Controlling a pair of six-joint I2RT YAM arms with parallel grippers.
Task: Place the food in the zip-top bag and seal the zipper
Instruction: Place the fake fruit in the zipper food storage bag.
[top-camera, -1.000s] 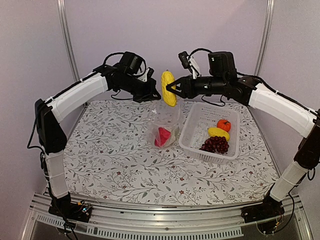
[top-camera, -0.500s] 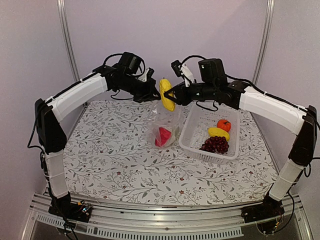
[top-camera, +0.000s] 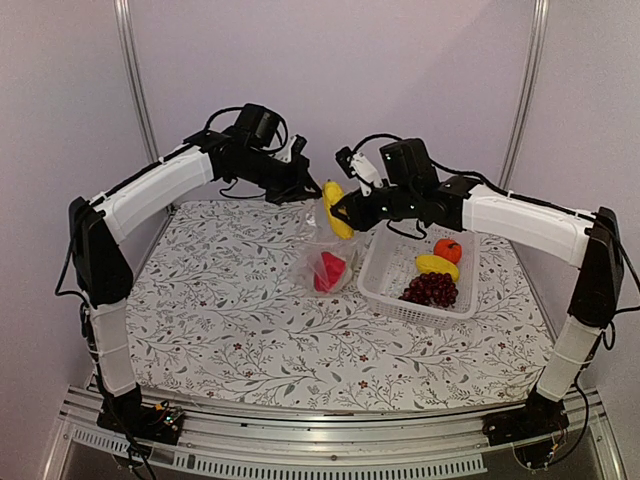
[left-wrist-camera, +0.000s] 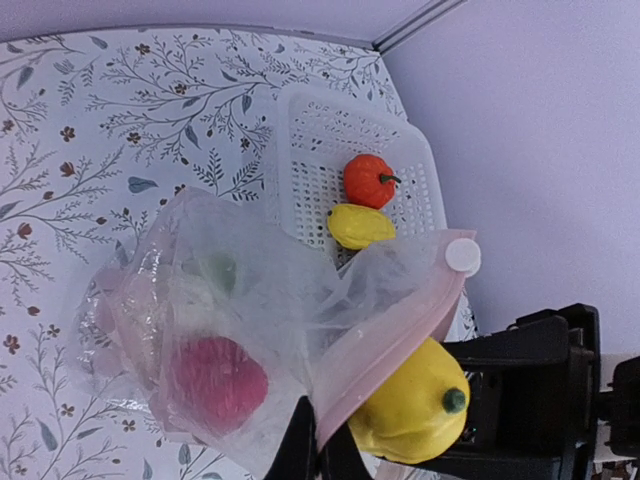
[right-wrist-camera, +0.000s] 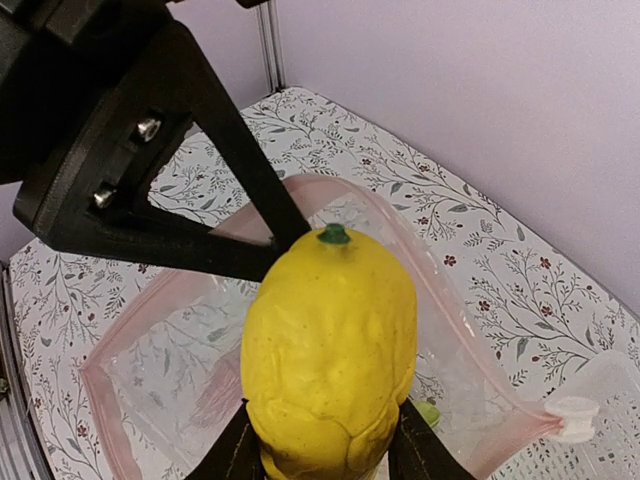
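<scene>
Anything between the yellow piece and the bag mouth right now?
Nothing visible: right pincer holds the yellow piece at the open mouth of the zip-top bag; left pincer pinches the zipper rim close beside its tip, not across the opening.

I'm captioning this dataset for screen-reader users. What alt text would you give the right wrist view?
A yellow toy fruit with a green stem tip, clamped between the jaws of the right gripper, hangs over the open mouth of the clear zip-top bag. The black left gripper meets the bag's pink-edged rim just behind the fruit, above a floral-patterned table.
</scene>
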